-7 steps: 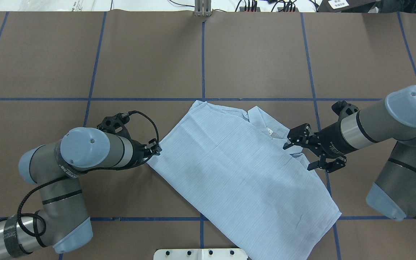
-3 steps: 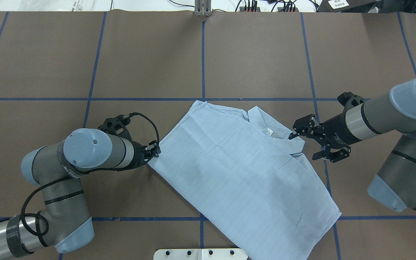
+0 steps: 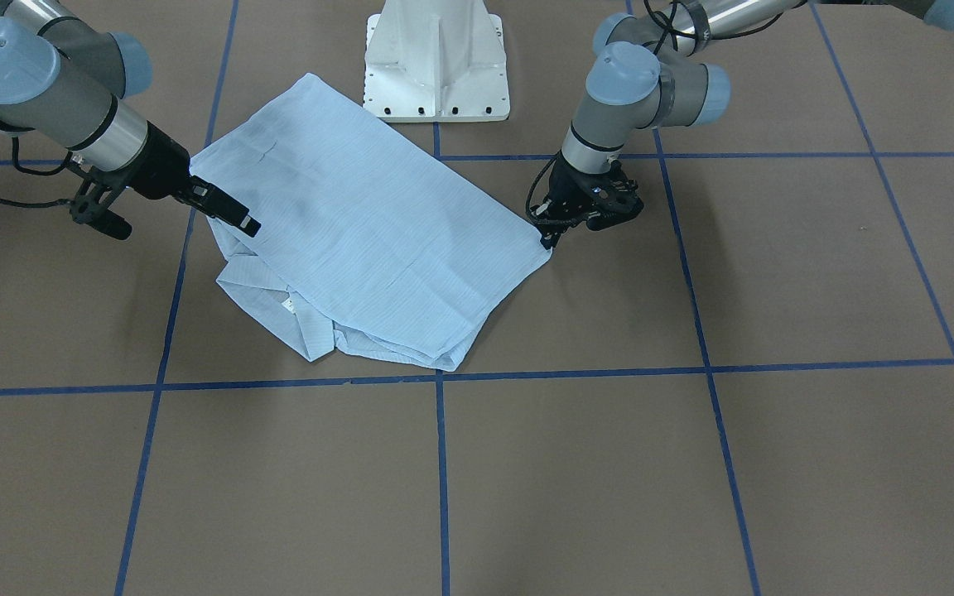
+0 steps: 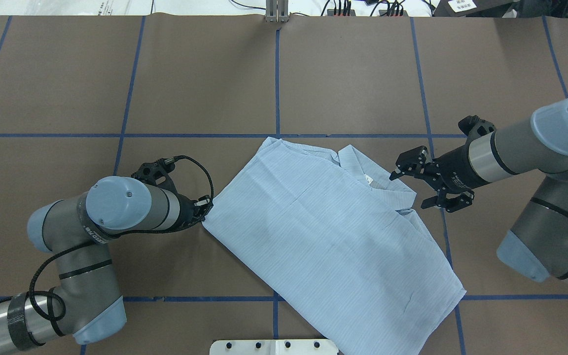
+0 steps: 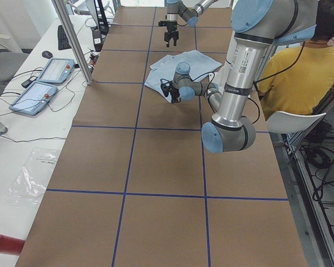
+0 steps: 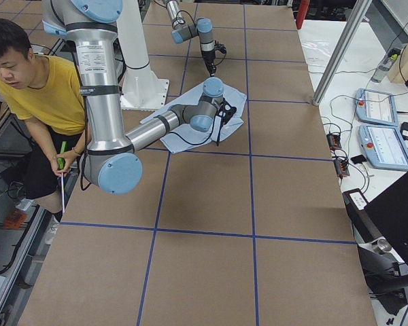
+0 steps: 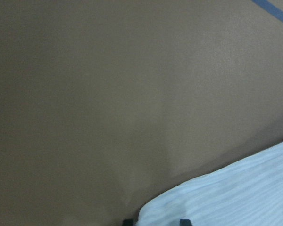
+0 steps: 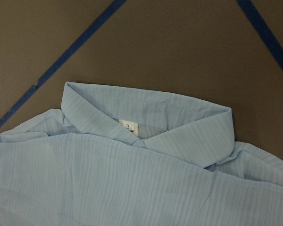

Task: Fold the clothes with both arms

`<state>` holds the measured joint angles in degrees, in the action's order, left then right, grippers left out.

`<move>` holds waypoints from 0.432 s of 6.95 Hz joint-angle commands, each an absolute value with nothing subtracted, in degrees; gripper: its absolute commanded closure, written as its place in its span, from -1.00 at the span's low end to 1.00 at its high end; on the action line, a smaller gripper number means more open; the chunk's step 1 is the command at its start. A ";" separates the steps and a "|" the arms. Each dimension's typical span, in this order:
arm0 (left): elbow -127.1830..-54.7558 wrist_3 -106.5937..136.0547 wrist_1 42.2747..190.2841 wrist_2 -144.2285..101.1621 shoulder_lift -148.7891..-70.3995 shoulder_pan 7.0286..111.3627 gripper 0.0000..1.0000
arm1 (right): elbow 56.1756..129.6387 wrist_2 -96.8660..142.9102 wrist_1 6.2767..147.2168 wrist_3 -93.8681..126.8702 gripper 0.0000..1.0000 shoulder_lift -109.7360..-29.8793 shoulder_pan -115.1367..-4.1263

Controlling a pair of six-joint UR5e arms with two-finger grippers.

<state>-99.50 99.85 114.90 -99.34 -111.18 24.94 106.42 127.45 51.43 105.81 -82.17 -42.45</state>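
Note:
The light-blue striped shirt point(image 4: 333, 231) lies folded flat and slantwise across the brown table, its collar point(image 8: 146, 122) with a white size tag at the far right side. My left gripper point(image 4: 206, 206) sits low at the shirt's left corner point(image 3: 545, 244). In the left wrist view the cloth point(image 7: 236, 188) lies between the two fingertips, which are nearly shut and still closing. My right gripper point(image 4: 408, 190) hovers open just right of the collar, off the cloth, with nothing in it.
The white pedestal base point(image 3: 436, 66) stands at the near edge, close to the shirt's hem. Blue tape lines point(image 4: 276, 74) grid the table. A person in a yellow top point(image 5: 292, 72) sits beside the robot. Control tablets point(image 5: 44, 83) lie on the side table.
My right gripper has moved farther up the table, off the shirt's collar side, still open. My left gripper has shifted slightly toward the shirt's left corner. The shirt lies unmoved.

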 commanded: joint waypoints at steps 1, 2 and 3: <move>-97.49 92.67 114.96 -99.31 -111.88 29.23 1.00 | 106.26 127.35 51.50 105.82 -1.00 -80.95 -42.54; -95.47 86.72 115.74 -99.40 -113.54 35.27 1.00 | 106.26 127.18 51.42 105.82 -1.00 -80.95 -42.54; -83.44 81.70 118.10 -99.40 -121.21 40.47 1.00 | 106.00 126.39 51.42 105.82 -1.00 -80.95 -42.54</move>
<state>-93.55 88.06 116.04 -99.36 -114.69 34.08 106.20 127.04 51.45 105.82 -81.00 -42.53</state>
